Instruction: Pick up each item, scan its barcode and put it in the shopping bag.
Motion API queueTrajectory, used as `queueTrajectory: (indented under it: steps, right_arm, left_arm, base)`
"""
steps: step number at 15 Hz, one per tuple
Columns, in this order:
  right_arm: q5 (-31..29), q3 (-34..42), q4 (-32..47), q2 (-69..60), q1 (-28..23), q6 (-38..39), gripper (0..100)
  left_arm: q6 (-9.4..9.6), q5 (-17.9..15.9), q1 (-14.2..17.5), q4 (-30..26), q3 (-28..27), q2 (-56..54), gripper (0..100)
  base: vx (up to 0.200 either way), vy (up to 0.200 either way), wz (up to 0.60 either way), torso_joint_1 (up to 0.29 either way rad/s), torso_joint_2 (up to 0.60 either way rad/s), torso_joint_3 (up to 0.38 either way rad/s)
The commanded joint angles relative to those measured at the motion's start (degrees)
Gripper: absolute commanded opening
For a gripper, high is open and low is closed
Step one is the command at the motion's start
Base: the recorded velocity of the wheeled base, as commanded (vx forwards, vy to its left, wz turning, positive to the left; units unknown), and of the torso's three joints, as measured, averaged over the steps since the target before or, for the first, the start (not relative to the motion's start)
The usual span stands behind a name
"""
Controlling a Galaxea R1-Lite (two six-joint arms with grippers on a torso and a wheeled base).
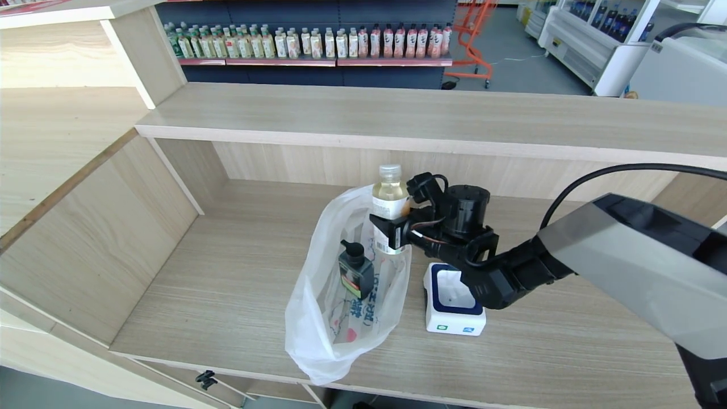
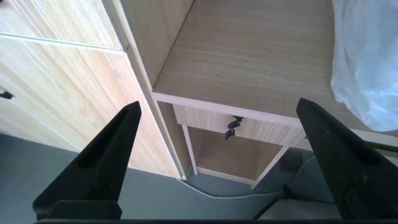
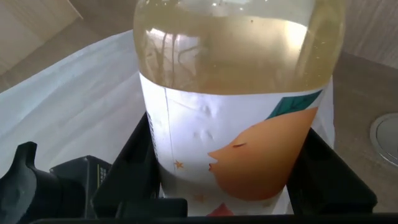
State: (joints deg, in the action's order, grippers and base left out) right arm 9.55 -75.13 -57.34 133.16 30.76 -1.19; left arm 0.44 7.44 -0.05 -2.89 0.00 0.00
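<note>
Right gripper (image 1: 391,233) clamps clear bottle (image 1: 390,196) — at crinkly bag (image 1: 309,318).

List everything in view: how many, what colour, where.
shopping bag: one, translucent white, on the counter
drink bottle: one, pale yellow, at the bag's mouth
pump bottle: one, dark, inside the bag
scanner: one, white and blue, beside the bag
counter: one, light wood
shelved bottles: one row, mixed colours, far background
right claw: one, black, shut on the drink bottle
left claw: one, black, open, out before the counter's front
</note>
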Motion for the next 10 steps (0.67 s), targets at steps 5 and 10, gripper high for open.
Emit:
queueTrajectory:
  steps: [5, 10]
  right_arm:
    - [2.58, -8.54, -0.22, 8.08, 0.62, -3.9, 0]
    - [2.67, -11.18, -2.51, 12.21, 0.62, -7.07, 0]
  left_arm:
    - [0.0, 0.03, -0.04, -0.01, 0.0, 0.09, 100]
    - [0.0, 0.03, -0.04, -0.01, 0.0, 0.09, 100]
  base:
    - [0.0, 0.0, 0.0, 0.0, 0.0, 0.0]
    - [0.0, 0.0, 0.0, 0.0, 0.0, 0.0]
